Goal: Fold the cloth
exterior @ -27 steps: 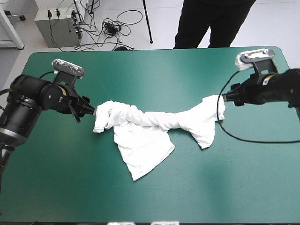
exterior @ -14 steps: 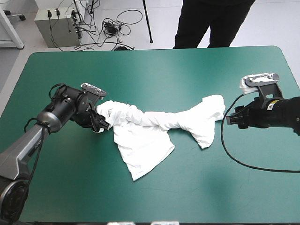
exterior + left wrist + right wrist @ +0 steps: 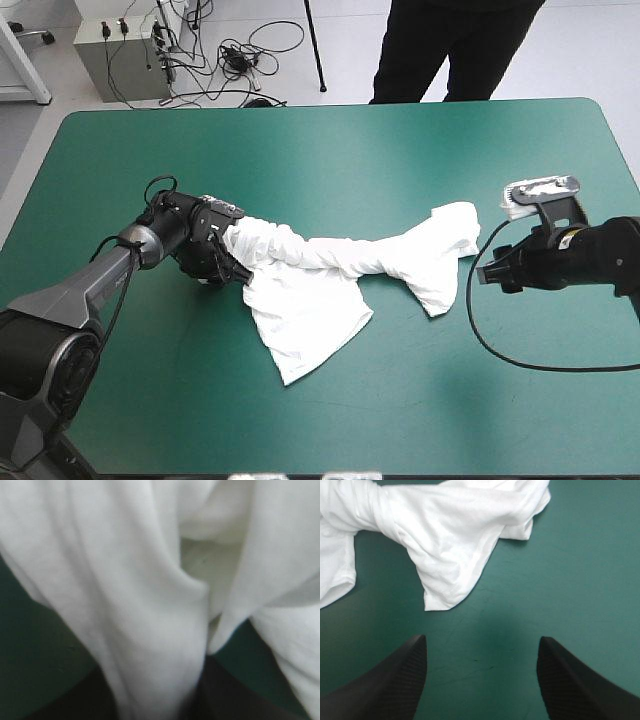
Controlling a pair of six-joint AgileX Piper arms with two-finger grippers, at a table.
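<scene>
The white T-shirt lies across the middle of the table, twisted into a rope, with one flap spread toward the near edge. My left gripper sits low at the shirt's left end, closing on the T-shirt. In the left wrist view the T-shirt fills the picture, and a fold runs down between the black fingers. My right gripper stands open just past the shirt's right end, not touching it. In the right wrist view the right gripper has only teal-green cover between its fingers, and the T-shirt lies ahead.
The teal-green cover stretches wide from the shirt to the far edge. It also runs broad from the shirt toward the near edge.
The left gripper dropped and moved right onto the shirt's left end. The right gripper came lower and moved toward the near edge.
</scene>
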